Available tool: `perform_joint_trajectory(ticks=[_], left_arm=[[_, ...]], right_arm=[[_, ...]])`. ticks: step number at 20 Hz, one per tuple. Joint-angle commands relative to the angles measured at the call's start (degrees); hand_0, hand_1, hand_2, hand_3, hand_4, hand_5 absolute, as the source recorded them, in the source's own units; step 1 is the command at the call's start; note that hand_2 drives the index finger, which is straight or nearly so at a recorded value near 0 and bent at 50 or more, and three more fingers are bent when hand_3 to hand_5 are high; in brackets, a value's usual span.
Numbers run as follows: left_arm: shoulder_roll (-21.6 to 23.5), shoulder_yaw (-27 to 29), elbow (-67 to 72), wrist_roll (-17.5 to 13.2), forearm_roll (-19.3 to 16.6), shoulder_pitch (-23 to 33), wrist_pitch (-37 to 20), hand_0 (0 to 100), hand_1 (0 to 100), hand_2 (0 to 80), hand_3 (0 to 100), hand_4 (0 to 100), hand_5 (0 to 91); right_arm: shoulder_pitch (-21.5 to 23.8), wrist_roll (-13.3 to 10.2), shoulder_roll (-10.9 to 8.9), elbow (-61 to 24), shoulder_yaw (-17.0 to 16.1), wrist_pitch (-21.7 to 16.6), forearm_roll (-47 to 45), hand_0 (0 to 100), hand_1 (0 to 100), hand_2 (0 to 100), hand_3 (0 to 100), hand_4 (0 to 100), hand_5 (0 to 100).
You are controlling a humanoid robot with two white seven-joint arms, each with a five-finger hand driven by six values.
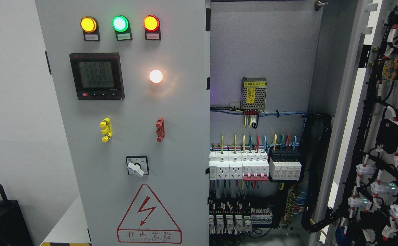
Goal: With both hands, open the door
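Door leaves of the electrical cabinet, head view only. Left door point(130, 136) stood closed and filled the middle of the frame, carrying three lit indicator lamps point(119, 23), a digital meter point(96, 76), a white pilot light point(156, 76), a yellow handle point(105, 130), a red handle point(160, 129), a rotary switch point(136, 166) and a warning triangle point(148, 214). Right door point(387, 136) was swung wide open at the frame's right, its wired inner face turned toward the camera. Between them the cabinet interior point(264, 51) was exposed: a small power supply point(253, 93) above a row of breakers point(253, 165).

Neither robot hand nor arm appeared anywhere in the frame, so no state of the fingers could be recorded.

Judgement: the right leaf looked done; the left leaf remained. To do it well, a hand would likely need to take the left door at its free right edge or a handle and pull outward along the hinge arc, keeping fingers clear of the live wiring just beside that edge.
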Motion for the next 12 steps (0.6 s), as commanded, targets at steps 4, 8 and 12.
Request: perform_joint_trajectory(ticks=[4,8,12], left_arm=[[0.9,19.5,1.0,-0.1,-13.5,-0.1,0.2,0,0,0.0,0,4,0.0],[0.8,6.9,1.2,-0.2,0.6,0.0,0.1,0,0,0.0,0,4,0.0],[0.3,-10.3,1.3,-0.1,20.4,-0.2,0.1,0,0,0.0,0,4,0.0]], right_arm=[[4.2,0.0,0.77,-15.1,1.8,-1.9,-0.1,0,0,0,0,0,0],[4.5,-0.1,0.68,-18.6,1.9,-1.9,0.0,0,0,0,0,0,0],[4.1,-0.1,0.68,-20.3,1.9,-2.0,0.0,0,0,0,0,0,0]])
